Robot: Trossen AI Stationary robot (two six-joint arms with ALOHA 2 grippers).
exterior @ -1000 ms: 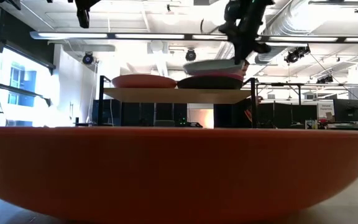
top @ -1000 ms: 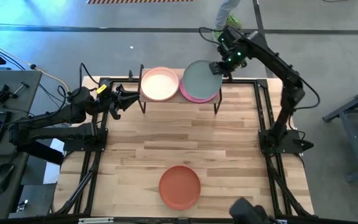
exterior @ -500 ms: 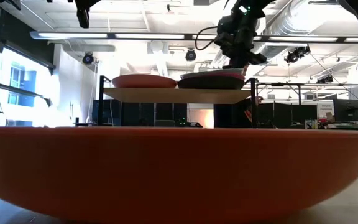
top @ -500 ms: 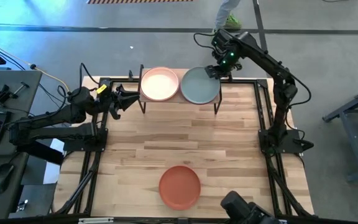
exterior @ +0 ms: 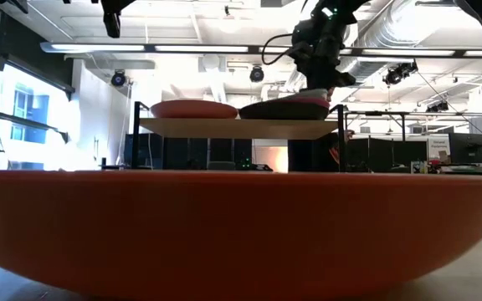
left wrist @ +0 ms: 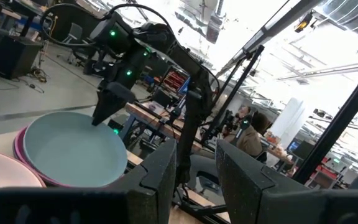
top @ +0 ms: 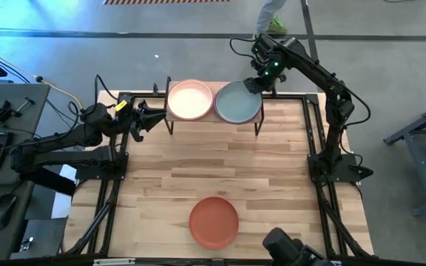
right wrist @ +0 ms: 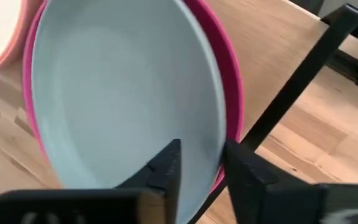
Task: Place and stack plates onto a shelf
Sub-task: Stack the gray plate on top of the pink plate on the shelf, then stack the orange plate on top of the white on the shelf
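The shelf (top: 213,117) stands at the table's far edge. On its right half a pale teal plate (top: 238,103) lies nested in a magenta plate (right wrist: 232,93). A pale pink plate (top: 191,100) holds the left half. An orange-red plate (top: 214,222) lies flat near the table's front edge. My right gripper (top: 251,86) is at the teal plate's far right rim, fingers apart on either side of it. My left gripper (top: 154,117) waits open, level, just left of the shelf, with nothing between its fingers. My right gripper straddles the teal plate's far right rim (right wrist: 211,143), one finger (right wrist: 166,168) over the plate's inside and the other outside. It comes from the far right, slanting down. Whether the fingers touch the rim I cannot tell. The plate lies slightly tilted in the magenta plate.
The shelf's black legs (top: 171,125) stand on the slatted tabletop, with bare wood between the shelf and the orange-red plate. Black frame rails (top: 313,133) run along the table's sides. A person's leg and shoe (top: 272,18) show on the floor beyond the far edge.
My right gripper has moved down and toward the table's left with the teal plate. The plate hung tilted above the magenta plate, offset to the right. It now lies in it, still slightly tilted. For the last half second the gripper has stayed at the rim.
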